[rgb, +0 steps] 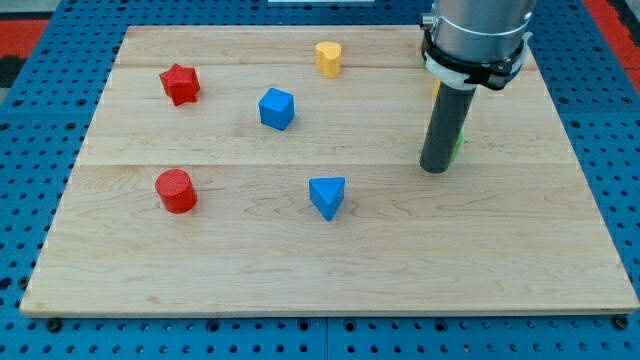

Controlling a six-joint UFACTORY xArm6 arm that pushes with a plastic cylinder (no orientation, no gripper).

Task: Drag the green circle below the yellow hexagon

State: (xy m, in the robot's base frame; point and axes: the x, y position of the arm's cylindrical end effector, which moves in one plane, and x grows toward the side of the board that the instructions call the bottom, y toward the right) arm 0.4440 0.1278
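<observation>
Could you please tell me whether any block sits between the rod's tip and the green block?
Nothing visible does: my tip sits right against the green block, which peeks out from behind the rod on the view's right.

No legible text or labels anywhere.

We see only a sliver of the green circle [458, 147], a green edge showing just right of the dark rod near the board's right side; the rod covers the rest, so shape and pose are unclear. A small yellow-orange sliver higher up the rod may be the yellow hexagon [435, 88]; we cannot tell.
</observation>
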